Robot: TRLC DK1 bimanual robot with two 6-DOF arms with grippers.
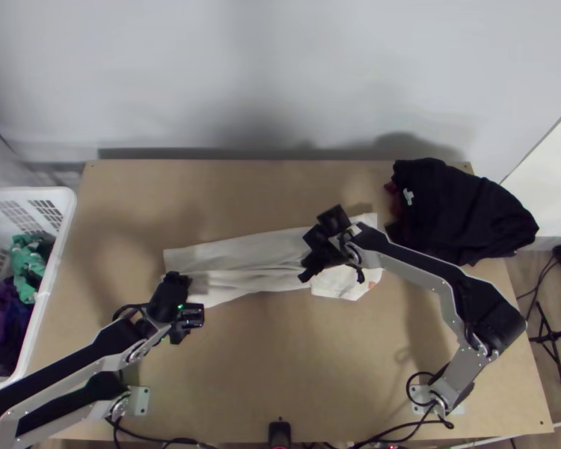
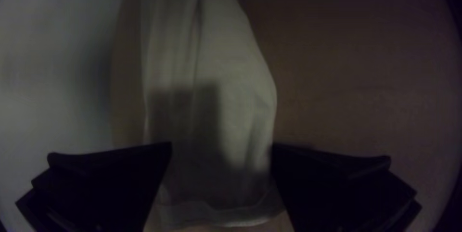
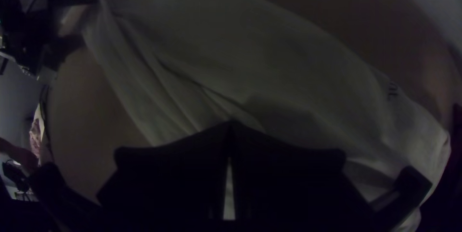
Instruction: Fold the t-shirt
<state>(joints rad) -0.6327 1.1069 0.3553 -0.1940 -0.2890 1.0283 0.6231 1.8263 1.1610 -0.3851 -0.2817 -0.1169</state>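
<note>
A smooth, pale wall (image 1: 280,75) is seen beyond the far edge of the flat, light-brown wooden table (image 1: 258,382). At the table's middle the white t-shirt (image 1: 239,254) is laid in a long, narrow strip from left to right, its soft fabric creased lengthwise. Small dark lettering is printed near its right end. At the left, a white plastic basket (image 1: 66,224) with gridded sides is filled with crumpled green cloth (image 1: 28,266) and purple cloth (image 1: 0,310). Dark clothes (image 1: 460,213) are heaped in a rounded mound at the far right corner, a reddish edge showing at their left. Wood-toned floor and a black tripod (image 1: 550,333) are seen at the right. The left gripper (image 1: 179,305) is held spread at the shirt's left end, hem between its fingers; the right gripper (image 1: 325,258) is pressed together over the right part; whether fabric is pinched cannot be told.
</note>
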